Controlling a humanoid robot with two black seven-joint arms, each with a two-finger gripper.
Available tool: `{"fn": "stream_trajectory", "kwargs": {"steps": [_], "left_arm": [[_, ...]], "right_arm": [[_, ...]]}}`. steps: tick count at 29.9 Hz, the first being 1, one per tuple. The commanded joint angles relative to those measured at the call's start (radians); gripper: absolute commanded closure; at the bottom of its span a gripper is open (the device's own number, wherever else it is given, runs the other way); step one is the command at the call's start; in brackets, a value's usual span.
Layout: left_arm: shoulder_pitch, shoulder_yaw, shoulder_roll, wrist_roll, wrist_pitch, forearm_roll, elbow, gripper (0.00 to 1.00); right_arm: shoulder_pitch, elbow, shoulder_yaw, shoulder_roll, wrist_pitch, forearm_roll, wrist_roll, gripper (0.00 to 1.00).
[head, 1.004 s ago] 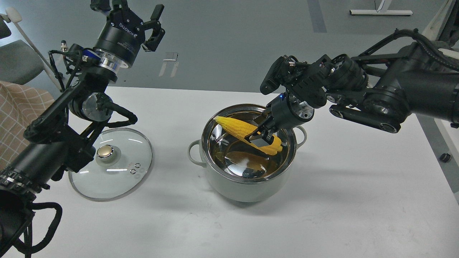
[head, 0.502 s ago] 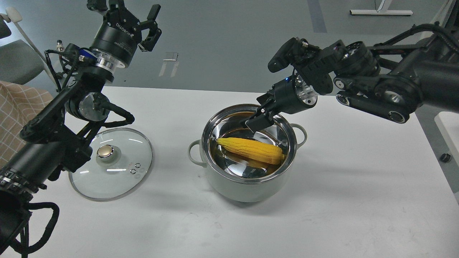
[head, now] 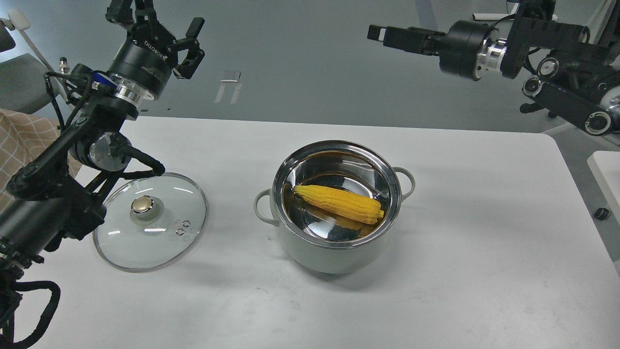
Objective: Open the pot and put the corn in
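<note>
Sitting lid-free mid-frame on the white desk [head: 484, 271], the pot [head: 334, 247], glass lid [head: 150, 220] flat at its left, nothing over the rim, corn [head: 339, 203] lying inside, long axis left-right, tip pointing left, left end effector [head: 162, 24] upper left, fingers spread and empty, right end effector [head: 380, 34] up top, can't tell its spread

This looks like a robotics lab or test room rather than a home kitchen. A plain white table [head: 436, 271] stands on a bare grey floor [head: 300, 58] marked with pale tape strips [head: 228, 87]. A grey chair [head: 22, 85] sits at the far left, and what may be a white desk foot [head: 513, 17] shows at the top right.
</note>
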Motion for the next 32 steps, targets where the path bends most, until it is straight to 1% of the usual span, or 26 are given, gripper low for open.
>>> {"fn": "stream_trajectory", "kwargs": {"steps": [1,2,3,6,7,8,9,10,11,12,13,14,15,16,18,21,22,28,30,32], "left_arm": [[0.003,0.008,-0.017,0.092,-0.049,0.023,0.044,0.02],[0.002,0.008,-0.021,0.115,-0.052,0.023,0.076,0.02],[0.002,0.008,-0.027,0.12,-0.052,0.023,0.094,0.02],[0.0,0.005,-0.064,0.112,-0.073,0.022,0.181,0.02],[0.0,0.001,-0.07,0.108,-0.09,0.02,0.199,0.02],[0.0,0.001,-0.07,0.108,-0.09,0.02,0.199,0.02],[0.002,-0.01,-0.075,0.094,-0.107,0.019,0.205,0.02],[0.002,-0.009,-0.079,0.068,-0.122,0.02,0.209,0.02],[0.002,-0.004,-0.081,0.051,-0.13,0.02,0.212,0.02],[0.003,0.005,-0.083,0.022,-0.151,0.02,0.225,0.02],[0.005,0.007,-0.084,0.007,-0.166,0.022,0.244,0.02],[0.005,0.007,-0.084,0.007,-0.166,0.022,0.245,0.02],[0.005,0.008,-0.086,0.007,-0.166,0.022,0.26,0.02],[0.005,0.01,-0.09,0.013,-0.166,0.025,0.274,0.02],[0.005,0.011,-0.099,0.025,-0.166,0.039,0.278,0.02],[0.003,0.005,-0.116,0.028,-0.166,0.043,0.277,0.02],[0.0,0.004,-0.133,0.017,-0.166,0.04,0.275,0.02],[-0.002,-0.009,-0.149,0.016,-0.166,0.039,0.272,0.02],[-0.001,-0.019,-0.15,0.03,-0.166,0.036,0.271,0.02],[0.0,-0.044,-0.149,0.034,-0.166,0.031,0.268,0.02]], "right_arm": [[-0.12,-0.07,0.126,0.031,-0.02,0.167,0.0,0.0],[-0.161,-0.096,0.158,0.059,-0.02,0.226,0.0,0.0],[-0.178,-0.107,0.172,0.071,-0.02,0.253,0.0,0.0],[-0.242,-0.127,0.222,0.097,-0.015,0.361,0.0,0.0],[-0.262,-0.125,0.245,0.099,-0.006,0.41,0.0,0.0],[-0.262,-0.125,0.245,0.099,-0.006,0.411,0.0,0.0],[-0.287,-0.118,0.264,0.1,-0.003,0.469,0.0,0.0],[-0.311,-0.112,0.28,0.106,0.003,0.527,0.0,0.0],[-0.324,-0.112,0.288,0.111,0.012,0.552,0.0,0.0],[-0.344,-0.112,0.308,0.12,0.044,0.588,0.0,0.0],[-0.364,-0.109,0.333,0.128,0.093,0.613,0.0,0.0],[-0.364,-0.108,0.333,0.128,0.094,0.613,0.0,0.0],[-0.388,-0.105,0.366,0.13,0.13,0.627,0.0,0.0],[-0.417,-0.098,0.408,0.13,0.152,0.641,0.0,0.0],[-0.454,-0.079,0.461,0.131,0.161,0.653,0.0,0.0],[-0.486,-0.053,0.517,0.131,0.163,0.662,0.0,0.0],[-0.497,-0.049,0.532,0.131,0.163,0.667,0.0,0.0],[-0.506,-0.039,0.561,0.123,0.155,0.667,0.0,0.0],[-0.508,-0.033,0.596,0.12,0.152,0.667,0.0,0.0],[-0.509,-0.033,0.624,0.119,0.152,0.667,0.0,0.0]]}}
